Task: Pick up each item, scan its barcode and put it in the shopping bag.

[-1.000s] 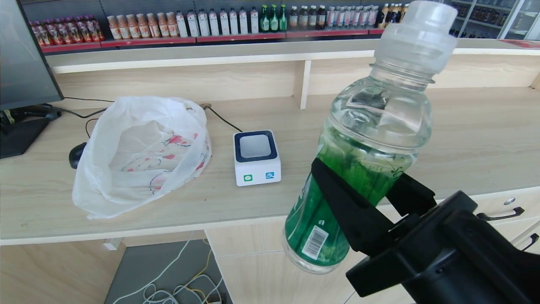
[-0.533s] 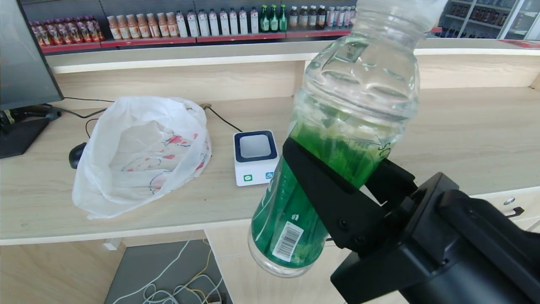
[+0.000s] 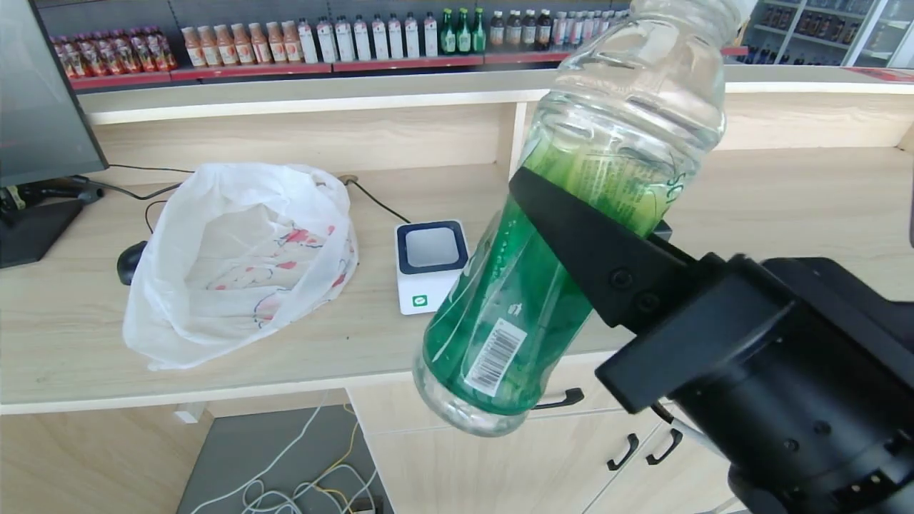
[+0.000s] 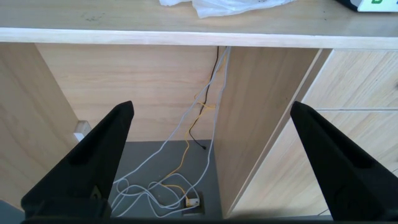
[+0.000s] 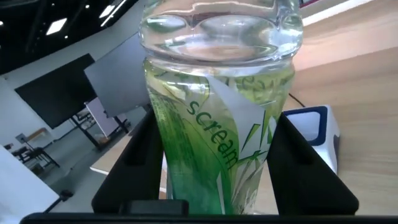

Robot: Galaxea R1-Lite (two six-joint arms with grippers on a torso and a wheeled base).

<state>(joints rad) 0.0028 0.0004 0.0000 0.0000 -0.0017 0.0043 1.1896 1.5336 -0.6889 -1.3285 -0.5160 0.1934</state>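
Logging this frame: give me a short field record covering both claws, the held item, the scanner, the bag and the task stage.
right claw: shut on the bottle, holding it tilted in the air
barcode: near the bottle's base, facing the head camera
left claw: open, empty, low in front of the counter
scanner: white box on the counter, window facing up
shopping bag: white, mouth open, on the counter left of the scanner
stage: bottle lifted, not yet bagged; whether it has been scanned cannot be told

The right pincer (image 5: 219, 155) clamps the green-labelled bottle (image 5: 217, 74), one black finger against each side of it. Past the bottle, around four o'clock of it, the white scanner (image 5: 316, 134) sits on the wooden counter (image 5: 364, 74).
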